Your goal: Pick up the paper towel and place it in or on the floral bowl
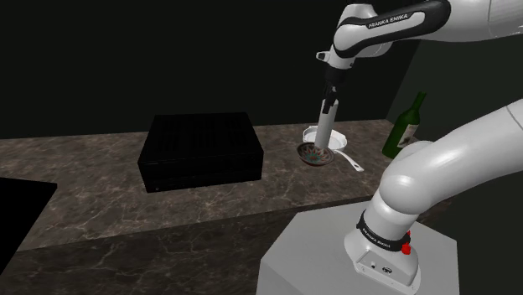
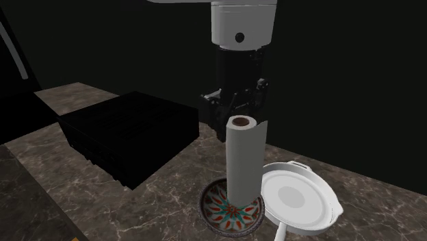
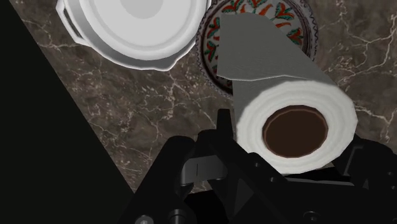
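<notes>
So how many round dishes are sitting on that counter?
2: the floral bowl under the paper towel roll, and a white pan right beside it. Others may be hidden.

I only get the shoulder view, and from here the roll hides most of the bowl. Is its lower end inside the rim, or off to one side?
Observer: Inside. The second exterior view shows the roll upright, with its lower end within the bowl rim, near the middle. I can't tell whether it touches the bottom.
Operator: Is the hand gripping it?
Observer: Yes. In the wrist view the hand has a finger against each side of the roll's top end.
</notes>
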Robot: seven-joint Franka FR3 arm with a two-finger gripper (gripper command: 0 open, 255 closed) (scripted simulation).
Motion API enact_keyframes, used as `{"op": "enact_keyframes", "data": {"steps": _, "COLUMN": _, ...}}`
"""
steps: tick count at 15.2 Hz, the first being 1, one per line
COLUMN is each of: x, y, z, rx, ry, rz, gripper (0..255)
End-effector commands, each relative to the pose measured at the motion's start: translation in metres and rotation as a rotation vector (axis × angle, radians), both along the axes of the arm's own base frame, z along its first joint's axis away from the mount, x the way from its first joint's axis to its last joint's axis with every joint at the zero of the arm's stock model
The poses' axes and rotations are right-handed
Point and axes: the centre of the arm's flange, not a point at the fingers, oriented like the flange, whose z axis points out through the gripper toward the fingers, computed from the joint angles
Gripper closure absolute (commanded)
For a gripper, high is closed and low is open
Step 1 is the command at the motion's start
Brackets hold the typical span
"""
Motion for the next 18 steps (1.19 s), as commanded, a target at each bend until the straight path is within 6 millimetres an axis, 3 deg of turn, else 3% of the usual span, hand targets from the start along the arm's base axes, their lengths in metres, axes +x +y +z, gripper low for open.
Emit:
{"op": "enact_keyframes", "data": {"steps": 1, "x": 0.0, "y": 0.001, "z": -0.01, "rx": 0.0, "ry": -0.001, "rz": 0.0, "gripper": 255}}
{"op": "enact_keyframes", "data": {"steps": 5, "x": 0.0, "y": 0.001, "z": -0.029, "rx": 0.0, "ry": -0.001, "rz": 0.0, "gripper": 255}}
{"op": "enact_keyframes", "data": {"steps": 12, "x": 0.0, "y": 0.001, "z": -0.029, "rx": 0.0, "ry": -0.001, "rz": 0.0, "gripper": 255}}
{"op": "enact_keyframes", "data": {"steps": 13, "x": 0.0, "y": 0.001, "z": -0.029, "rx": 0.0, "ry": -0.001, "rz": 0.0, "gripper": 0}}
{"op": "enact_keyframes", "data": {"steps": 18, "x": 0.0, "y": 0.001, "z": -0.029, "rx": 0.0, "ry": -0.001, "rz": 0.0, "gripper": 0}}
